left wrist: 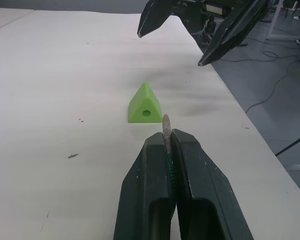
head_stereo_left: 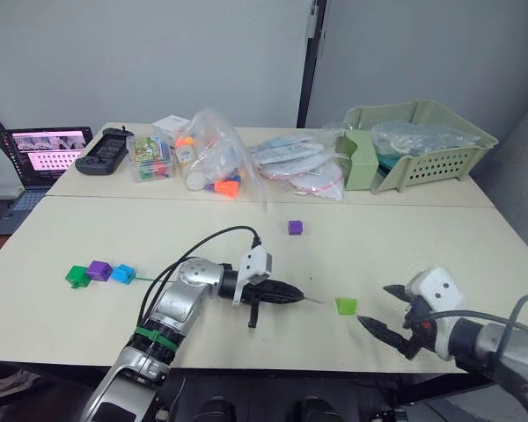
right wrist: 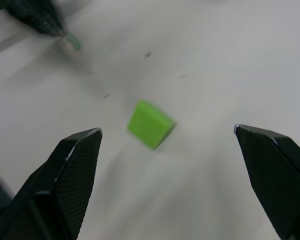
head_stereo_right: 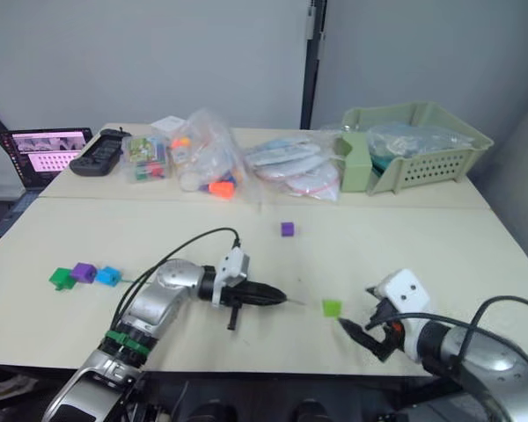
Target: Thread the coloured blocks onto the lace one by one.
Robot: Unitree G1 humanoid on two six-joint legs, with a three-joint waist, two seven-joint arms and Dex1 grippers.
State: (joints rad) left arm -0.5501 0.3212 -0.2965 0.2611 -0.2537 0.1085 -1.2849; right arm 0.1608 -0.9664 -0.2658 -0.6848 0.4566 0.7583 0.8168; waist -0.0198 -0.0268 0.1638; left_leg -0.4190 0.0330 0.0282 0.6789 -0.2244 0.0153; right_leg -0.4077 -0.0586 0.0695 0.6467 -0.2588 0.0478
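A lime green block lies near the table's front edge, its hole facing my left gripper. That gripper is shut on the lace's pale stiff tip, which pokes out a short way from the jaws. The thin green lace trails left to a blue block, a purple block and a dark green block sitting in a row. Another purple block lies alone mid-table. My right gripper is open just right of the lime block, its fingers spread and still short of it.
At the back stand a pale green basket, clear bags of toys, a black controller and a laptop at far left. The table's front edge runs just below both grippers.
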